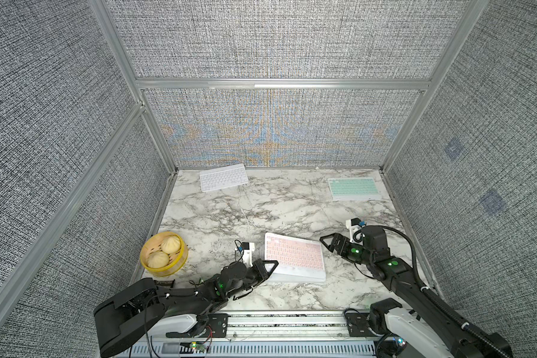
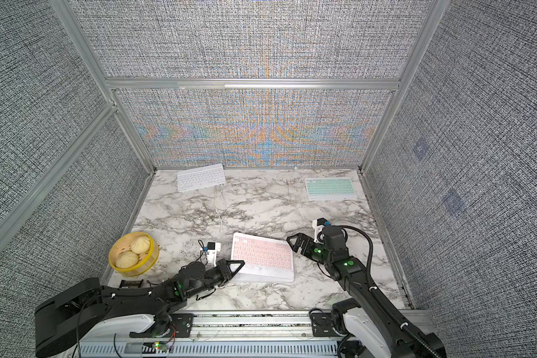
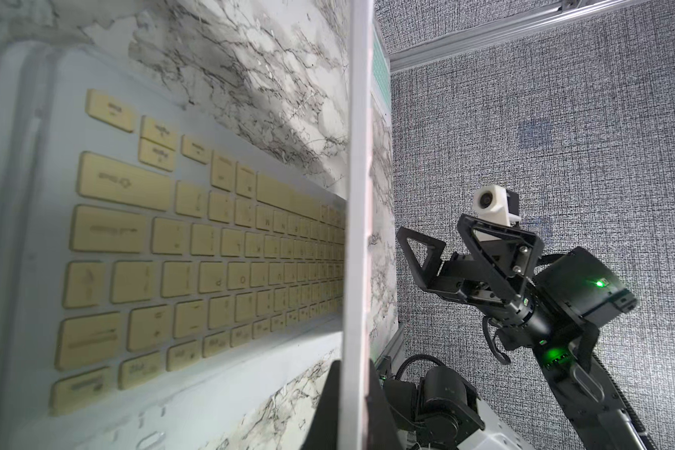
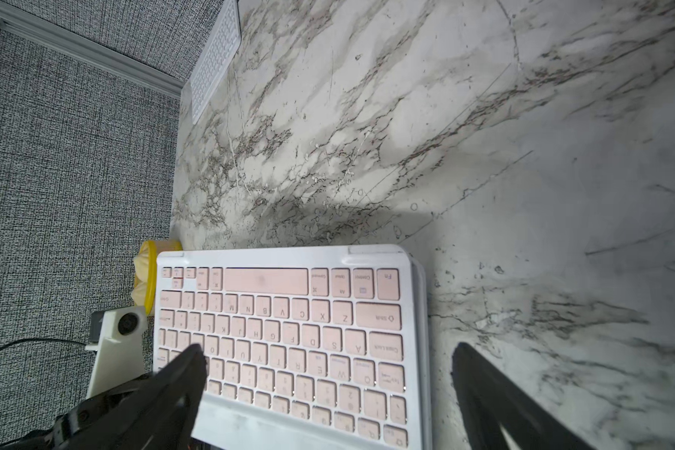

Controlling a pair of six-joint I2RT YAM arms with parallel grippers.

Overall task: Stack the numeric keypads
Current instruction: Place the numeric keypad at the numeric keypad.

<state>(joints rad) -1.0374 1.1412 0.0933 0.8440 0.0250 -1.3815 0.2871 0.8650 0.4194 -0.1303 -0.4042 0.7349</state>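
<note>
A pink-keyed keypad (image 1: 293,254) (image 2: 262,254) sits at the front middle of the marble table. My left gripper (image 1: 272,266) (image 3: 353,374) is shut on its left front edge, which runs edge-on between the jaws in the left wrist view. Under it lies a pale yellow keypad (image 3: 195,249) flat on the table. My right gripper (image 1: 327,245) (image 4: 328,389) stands open at the pink keypad's (image 4: 285,331) right end, one finger (image 4: 180,389) over the keys and the other past its edge, touching nothing. A white keypad (image 1: 224,177) lies back left. A mint green keypad (image 1: 354,188) lies back right.
A round yellow basket (image 1: 180,263) with two buns stands at the front left, close to the left arm. A small dark flat object (image 1: 163,282) lies in front of it. Grey fabric walls close the table on three sides; a metal rail (image 1: 286,322) runs along the front.
</note>
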